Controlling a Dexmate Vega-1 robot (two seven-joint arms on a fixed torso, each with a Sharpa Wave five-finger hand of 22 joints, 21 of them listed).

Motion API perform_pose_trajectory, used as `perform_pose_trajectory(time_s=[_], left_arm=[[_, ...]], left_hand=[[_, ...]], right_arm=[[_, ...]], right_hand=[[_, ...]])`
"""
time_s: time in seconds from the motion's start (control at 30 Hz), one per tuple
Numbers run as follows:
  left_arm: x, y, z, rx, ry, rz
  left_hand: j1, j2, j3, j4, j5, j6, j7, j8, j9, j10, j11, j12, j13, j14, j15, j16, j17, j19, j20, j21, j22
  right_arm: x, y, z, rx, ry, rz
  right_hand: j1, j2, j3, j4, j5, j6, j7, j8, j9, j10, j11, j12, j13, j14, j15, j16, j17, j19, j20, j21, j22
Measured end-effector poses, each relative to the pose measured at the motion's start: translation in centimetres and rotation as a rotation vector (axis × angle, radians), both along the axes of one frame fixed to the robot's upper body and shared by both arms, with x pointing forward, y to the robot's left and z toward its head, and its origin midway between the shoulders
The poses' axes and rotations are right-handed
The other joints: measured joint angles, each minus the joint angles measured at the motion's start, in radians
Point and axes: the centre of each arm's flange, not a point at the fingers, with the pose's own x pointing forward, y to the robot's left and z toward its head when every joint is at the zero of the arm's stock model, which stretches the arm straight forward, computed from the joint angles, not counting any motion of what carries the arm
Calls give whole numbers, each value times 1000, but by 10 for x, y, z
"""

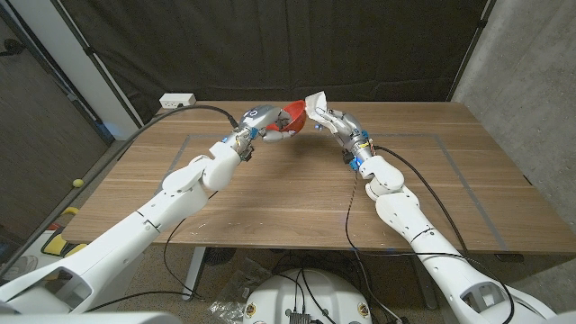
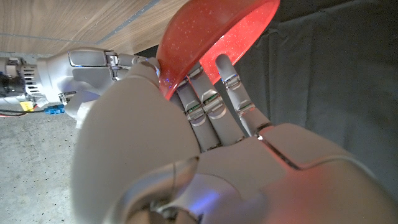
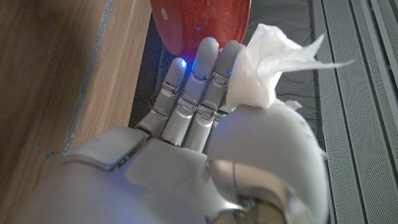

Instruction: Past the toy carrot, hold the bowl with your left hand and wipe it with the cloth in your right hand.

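Both hands meet above the far middle of the wooden table [image 1: 297,193], whose top shows brown grain with thin grey tape lines marked across it. The left hand [image 1: 261,124] grasps the bowl [image 1: 290,116], a red, glossy, rounded shell with fine speckles that glows where light passes through it; in the left wrist view the fingers [image 2: 211,102] reach inside the bowl while the thumb side presses its outer wall. The bowl is lifted off the table and tilted on its side, its mouth turned away from the right hand [image 1: 335,123]. That hand pinches the cloth [image 1: 317,101], a white, soft, crumpled piece that sticks up in a loose peak (it looks thin, almost like tissue). In the right wrist view the cloth [image 3: 267,71] bunches between the thumb side and the fingers [image 3: 196,93], whose tips reach up to the bowl's [image 3: 202,22] smooth red wall and appear to touch it. The hands are smooth silver-grey shells with grey metal segments on the fingers. A white power strip [image 1: 177,100] sits at the table's far left corner, before a dark curtain [image 1: 297,45].
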Motion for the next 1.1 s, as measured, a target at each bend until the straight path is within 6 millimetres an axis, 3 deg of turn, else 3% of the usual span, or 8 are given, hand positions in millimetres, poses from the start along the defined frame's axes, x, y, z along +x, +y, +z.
perform_pose_trajectory(time_s=[0.53, 1.1], left_arm=[[-11, 12, -6, -19, -1, 4], [-8, 10, -7, -12, 16, -14]], left_hand=[[0, 0, 1, 7, -4, 2, 2, -4, 4, 4, -2, -8, 4, 0, 0, -2, 4, 0, 0, 8, 0], [4, -4, 2, 16, -3, 2, 2, -8, 5, 4, -1, -15, 9, 0, 0, -8, 9, 0, 0, 8, 0]], right_arm=[[27, 13, 4, 14, 53, -2], [26, 21, 13, -20, 35, -7]], right_hand=[[0, 0, -7, 1, 0, 2, -2, -10, 5, 0, 0, -13, 2, 0, 0, -8, 2, -10, -1, 14, -15], [4, 4, -18, 7, 0, 2, -2, -21, 5, -4, 4, -24, 8, -5, 5, -23, -3, -23, 2, 30, -32]])
